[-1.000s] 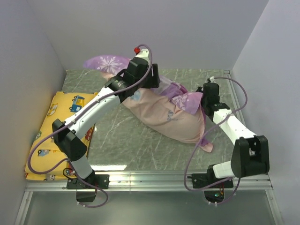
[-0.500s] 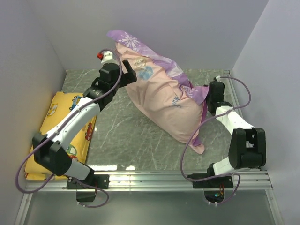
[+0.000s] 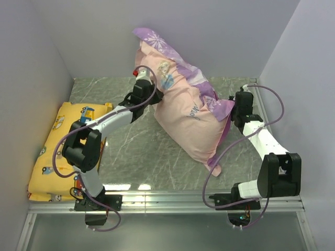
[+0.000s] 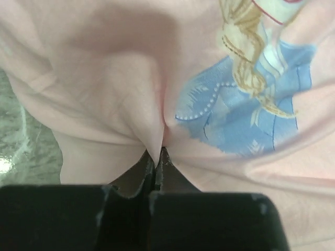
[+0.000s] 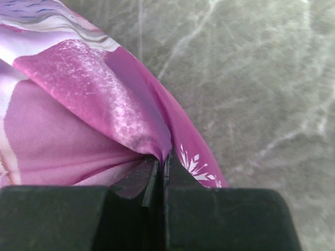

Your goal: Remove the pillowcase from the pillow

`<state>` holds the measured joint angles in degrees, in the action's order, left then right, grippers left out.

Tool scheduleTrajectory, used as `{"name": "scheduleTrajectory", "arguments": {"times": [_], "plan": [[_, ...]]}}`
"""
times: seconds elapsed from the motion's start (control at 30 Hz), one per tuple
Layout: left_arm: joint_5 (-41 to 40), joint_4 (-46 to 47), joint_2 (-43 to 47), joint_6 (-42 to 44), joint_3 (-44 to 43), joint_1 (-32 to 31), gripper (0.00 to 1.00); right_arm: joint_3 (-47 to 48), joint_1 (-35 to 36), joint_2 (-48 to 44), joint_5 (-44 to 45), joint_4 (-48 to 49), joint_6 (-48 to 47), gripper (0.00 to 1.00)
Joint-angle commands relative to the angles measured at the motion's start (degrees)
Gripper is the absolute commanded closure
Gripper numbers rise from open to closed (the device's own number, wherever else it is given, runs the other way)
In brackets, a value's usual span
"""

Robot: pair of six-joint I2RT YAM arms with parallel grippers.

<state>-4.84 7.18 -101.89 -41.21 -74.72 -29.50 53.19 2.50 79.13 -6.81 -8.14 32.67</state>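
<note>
- Since half a second ago my left arm has folded in, with its wrist shifting right toward the middle of the top view. The bundle has tipped up steeper, and a second ago it lay low across the bench.
- My left pincer (image 4: 156,156) is pressed fully together on a pinched fold of the thin purple-pink fabric pillowcase (image 3: 183,115), printed with a blonde cartoon princess and white snowflakes. It grips the pale pink face just left of the blue dress print.
- My right pincer (image 5: 163,161) is clamped tight on a gathered fold of the deeper purple fabric, with a white snowflake just right of the fingertips.
- The pillowcase stands tilted in the centre of the top view. Its top corner is in the upper middle against the back wall, and its low corner touches the grey-green marbled bench (image 3: 131,141) right of centre.
- The pillow fills the pillowcase from within, and I cannot see its own surface.
- A flat yellow cushion with cartoon vehicles (image 3: 55,151) lies at the left edge of the frame, apart from the pillowcase.
</note>
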Motion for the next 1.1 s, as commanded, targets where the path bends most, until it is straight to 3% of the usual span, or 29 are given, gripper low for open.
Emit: {"name": "scheduleTrajectory", "arguments": {"times": [0.0, 0.13, 0.37, 0.47, 0.5, 0.67, 0.9, 1.07], "plan": [[-2.5, -0.5, 2.9, 2.4, -1.5, -4.5, 1.0, 2.3, 0.5, -1.6, 5.4, -10.8, -3.5, 0.99], [-11.6, -6.7, 8.4, 6.9, -3.2, -13.9, 1.0, 6.8, 0.3, 2.5, 8.2, -12.9, -4.3, 0.98], [-19.7, -16.7, 16.4, 6.6, -7.3, -29.8, 1.0, 11.8, -1.4, 11.8, 8.3, -14.2, -4.3, 0.95], [-17.8, -17.0, 15.4, 5.2, -7.6, -30.2, 1.0, 15.5, -1.4, 11.7, 9.9, -16.7, -4.6, 0.74], [-18.0, -17.5, 14.6, 4.8, -7.8, -30.2, 1.0, 18.0, -1.5, 10.7, 10.3, -18.6, -4.8, 0.6], [-15.0, -15.3, 9.2, 3.1, -8.6, -29.8, 1.0, 25.4, -1.5, 5.4, 14.7, -23.9, -6.1, 0.31], [-10.5, -14.1, 2.8, 1.0, -15.6, -28.3, 1.0, 25.8, 1.7, -2.4, 16.1, -24.2, -5.4, 0.21], [-9.2, -13.6, 1.5, -6.2, -16.6, -25.8, 1.0, 28.0, 3.0, -2.0, 13.8, -26.1, -5.5, 0.2]]}}
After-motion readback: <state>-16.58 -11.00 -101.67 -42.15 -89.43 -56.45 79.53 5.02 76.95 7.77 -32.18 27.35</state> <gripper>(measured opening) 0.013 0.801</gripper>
